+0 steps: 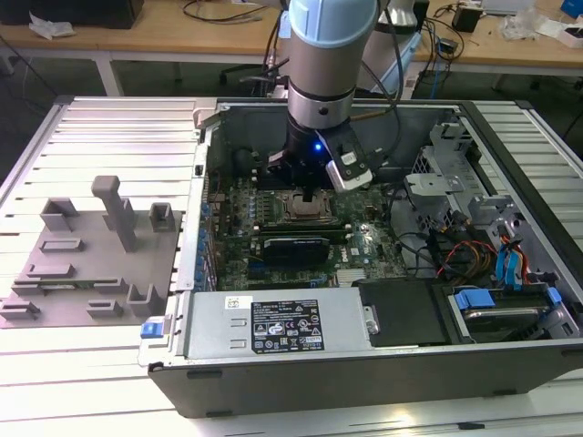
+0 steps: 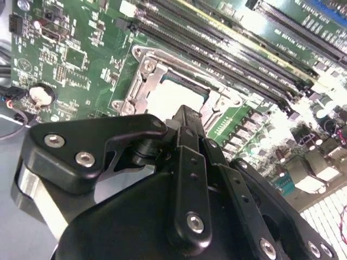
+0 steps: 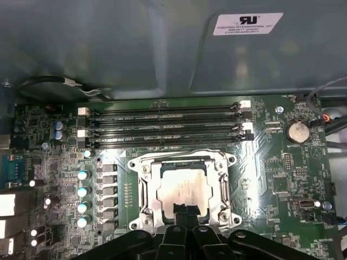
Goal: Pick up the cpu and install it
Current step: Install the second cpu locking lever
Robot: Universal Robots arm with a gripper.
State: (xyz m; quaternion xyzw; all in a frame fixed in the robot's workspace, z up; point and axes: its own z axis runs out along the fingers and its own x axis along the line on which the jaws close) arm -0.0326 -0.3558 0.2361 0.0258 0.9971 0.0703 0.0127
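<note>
The cpu (image 3: 181,184), a flat square chip with a pale silvery top, lies inside the open metal frame of the motherboard socket (image 3: 142,189). In the exterior view the cpu (image 1: 305,208) sits mid-board inside the open computer case, directly under the arm. My gripper (image 3: 184,208) hangs just above the chip's near edge, its black fingers drawn together to one narrow tip with nothing between them. The second wrist view shows that tip (image 2: 187,114) over the bright cpu (image 2: 168,97). I cannot tell whether the tip touches the chip.
Memory slots (image 3: 162,124) run beside the socket. A power supply (image 1: 273,323) lies along the case's front. Drive bays and cables (image 1: 492,273) crowd the exterior view's right. A grey fixture tray (image 1: 91,264) with upright posts rests on the table at the exterior view's left.
</note>
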